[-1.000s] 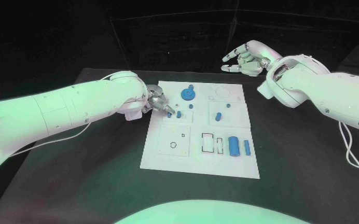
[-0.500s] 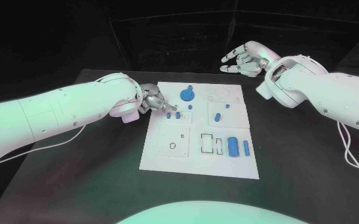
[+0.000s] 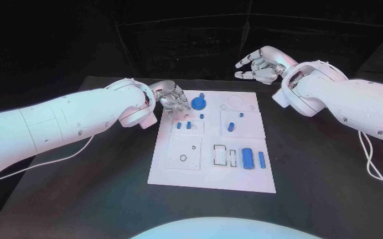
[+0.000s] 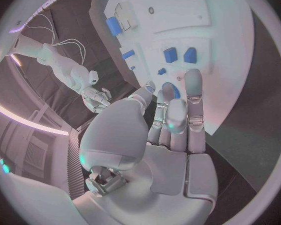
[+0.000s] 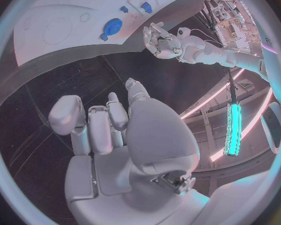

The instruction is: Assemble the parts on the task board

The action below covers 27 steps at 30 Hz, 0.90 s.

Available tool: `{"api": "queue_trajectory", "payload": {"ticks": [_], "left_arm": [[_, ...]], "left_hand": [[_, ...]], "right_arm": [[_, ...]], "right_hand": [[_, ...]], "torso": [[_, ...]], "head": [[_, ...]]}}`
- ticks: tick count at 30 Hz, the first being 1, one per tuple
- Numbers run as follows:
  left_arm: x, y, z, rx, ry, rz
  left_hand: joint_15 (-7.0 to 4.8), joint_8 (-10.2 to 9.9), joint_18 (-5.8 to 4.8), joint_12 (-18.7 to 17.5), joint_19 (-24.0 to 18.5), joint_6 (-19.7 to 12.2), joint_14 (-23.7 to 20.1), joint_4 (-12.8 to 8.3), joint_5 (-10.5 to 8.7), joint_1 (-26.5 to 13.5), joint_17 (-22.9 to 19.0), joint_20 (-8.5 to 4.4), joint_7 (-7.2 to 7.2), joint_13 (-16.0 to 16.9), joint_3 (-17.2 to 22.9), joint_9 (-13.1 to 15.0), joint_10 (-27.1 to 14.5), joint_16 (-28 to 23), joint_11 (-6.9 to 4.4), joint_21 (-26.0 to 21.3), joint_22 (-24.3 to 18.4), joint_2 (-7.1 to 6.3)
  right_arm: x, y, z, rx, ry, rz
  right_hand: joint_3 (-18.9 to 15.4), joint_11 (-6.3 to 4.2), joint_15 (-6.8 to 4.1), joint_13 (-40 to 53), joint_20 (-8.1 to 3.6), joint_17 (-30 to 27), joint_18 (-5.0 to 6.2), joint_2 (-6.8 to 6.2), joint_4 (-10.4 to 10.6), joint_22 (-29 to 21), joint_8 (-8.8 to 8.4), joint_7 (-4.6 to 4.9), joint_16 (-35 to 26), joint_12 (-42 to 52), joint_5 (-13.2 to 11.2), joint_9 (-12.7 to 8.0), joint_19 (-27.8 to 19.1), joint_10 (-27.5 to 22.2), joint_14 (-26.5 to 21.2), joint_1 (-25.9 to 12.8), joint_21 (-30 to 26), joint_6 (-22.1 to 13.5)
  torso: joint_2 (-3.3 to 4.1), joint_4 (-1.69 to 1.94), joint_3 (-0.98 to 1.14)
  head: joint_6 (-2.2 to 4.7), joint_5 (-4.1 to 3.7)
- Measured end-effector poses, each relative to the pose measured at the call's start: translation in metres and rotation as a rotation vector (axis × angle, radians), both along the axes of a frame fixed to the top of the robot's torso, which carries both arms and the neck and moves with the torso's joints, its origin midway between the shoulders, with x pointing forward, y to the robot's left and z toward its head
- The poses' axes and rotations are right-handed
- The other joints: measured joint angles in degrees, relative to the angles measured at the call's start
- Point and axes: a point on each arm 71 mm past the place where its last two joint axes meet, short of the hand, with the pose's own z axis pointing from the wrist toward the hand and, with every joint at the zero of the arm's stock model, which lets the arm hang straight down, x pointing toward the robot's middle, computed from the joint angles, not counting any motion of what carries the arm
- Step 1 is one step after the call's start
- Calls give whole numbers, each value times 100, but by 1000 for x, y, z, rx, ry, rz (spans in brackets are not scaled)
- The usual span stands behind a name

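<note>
Left hand: the left hand [image 3: 169,96] hovers over the board's far left corner, fingers [image 4: 192,97] stretched out side by side and apart from the thumb, gripping nothing.
Right hand: the right hand [image 3: 261,65] hangs in the air over the bench, near the board's far right corner, fingers [image 5: 90,122] loosely curled but spread, nothing in them.
Board: the white board [image 3: 209,170] lies flat in the middle of the black bench [image 3: 319,167].
Parts: a round blue disc [image 3: 198,103] sits just beside the left fingertips; two small blocks [image 3: 184,124] lie nearer, a peg [image 3: 231,126] near mid-board, a cylinder [image 3: 247,157] and a thin bar [image 3: 262,159] toward the near right.
</note>
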Motion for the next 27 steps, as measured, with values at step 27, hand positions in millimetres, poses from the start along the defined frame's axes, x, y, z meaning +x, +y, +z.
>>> {"api": "queue_trajectory", "payload": {"ticks": [27], "left_arm": [[19, -70, -2, 265, -427, -388]], "left_hand": [[128, -1431, -7, -1602, 1021, 680, 795, -570, 17, 244, 618, 151, 101, -1801, 112, -1059, -239, 895, 201, 390, 359, -463]], "right_arm": [[0, 4, 0, 3, -7, 5]], "right_hand": [[1, -20, 0, -617, -22, -529, 89, 53, 66, -778, 49, 0, -497, -654, 0, 0, -286, -429, 0, 53, -551, 0]], "torso": [[7, -10, 9]], "head": [[154, -140]]}}
